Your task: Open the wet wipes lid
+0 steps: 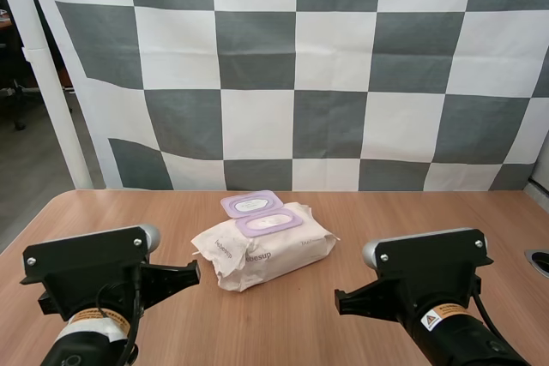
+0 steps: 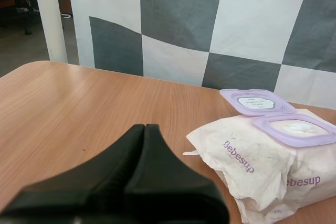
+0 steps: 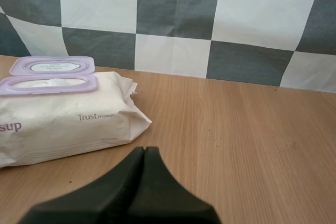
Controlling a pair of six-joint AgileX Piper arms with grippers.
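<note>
Closest, the left gripper [image 2: 145, 128] is closed on nothing, its fingers pressed into one dark wedge. The right gripper [image 3: 144, 150] looks the same. Between them, farther back on the table [image 1: 386, 212], lies the wet wipes pack [image 1: 262, 250]. Its purple lid [image 1: 251, 204] is flipped open and lies flat behind the opening [image 1: 268, 222]. The words on the lid are too tiny to read.

the pack of wet wipes [image 1: 262, 246] is the one obstacle on the table [image 1: 412, 212], lying mid-table with its lid [image 1: 250, 204] folded back flat behind it. bare wood runs along both its sides and its front. the left gripper [image 1: 196, 272] and right gripper [image 1: 340, 301], both with fingers pressed together, flank its near corners, each apart from it.
</note>
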